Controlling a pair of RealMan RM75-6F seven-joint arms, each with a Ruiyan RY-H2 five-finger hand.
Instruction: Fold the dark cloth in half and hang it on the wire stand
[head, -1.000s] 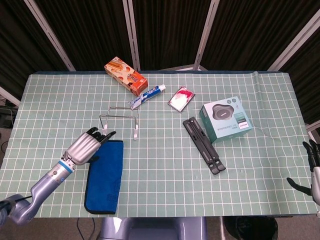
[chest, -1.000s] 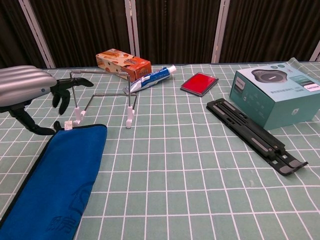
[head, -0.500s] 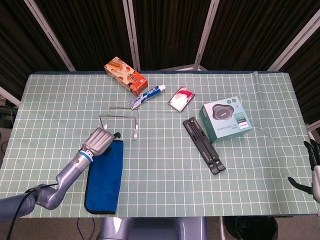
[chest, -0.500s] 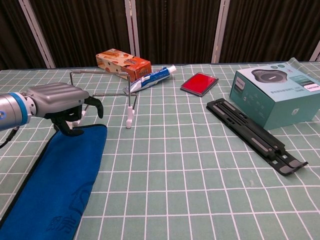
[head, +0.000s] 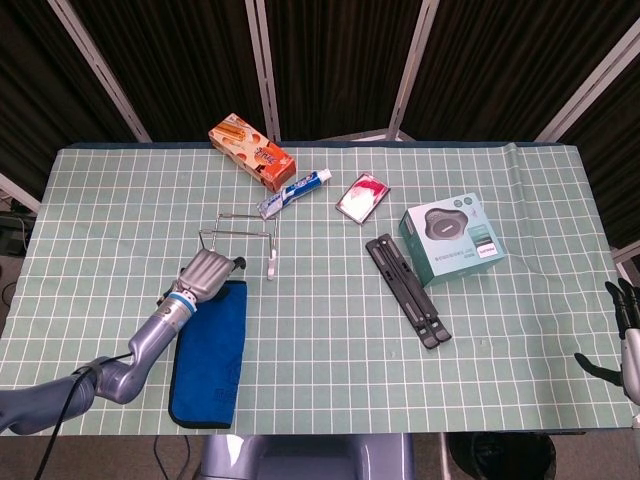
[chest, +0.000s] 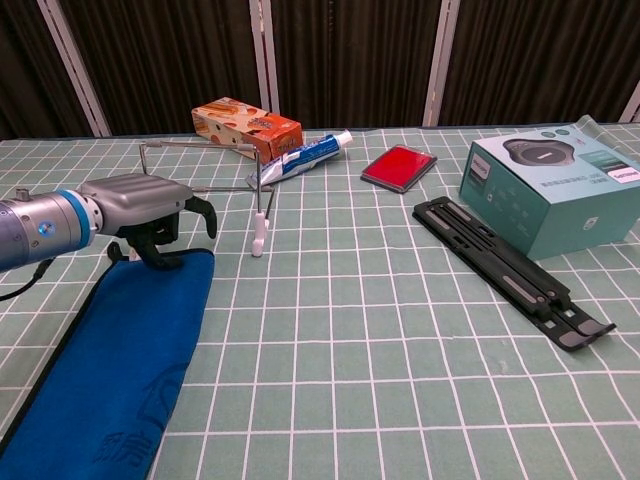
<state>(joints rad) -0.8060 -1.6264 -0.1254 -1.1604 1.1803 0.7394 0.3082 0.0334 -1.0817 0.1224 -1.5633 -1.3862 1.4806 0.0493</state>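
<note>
The dark blue cloth (head: 210, 350) lies flat in a long strip at the table's front left, also in the chest view (chest: 120, 350). The wire stand (head: 238, 231) stands upright just beyond its far end (chest: 258, 243). My left hand (head: 210, 272) hovers palm down over the cloth's far edge, beside the stand's near feet. Its fingers (chest: 205, 212) curl downward and the thumb touches the cloth edge, but nothing is lifted. My right hand (head: 625, 335) hangs off the table's right edge with fingers spread, holding nothing.
An orange box (head: 252, 151), a toothpaste tube (head: 295, 192) and a red case (head: 363, 195) lie behind the stand. A black folding stand (head: 405, 290) and a teal box (head: 452, 236) sit to the right. The green grid mat (head: 320, 350) covers the table.
My left hand moved forward from the cloth's left side to its far edge, turned palm down and sank toward it, fingers curling. The cloth and the right hand stayed put.
</note>
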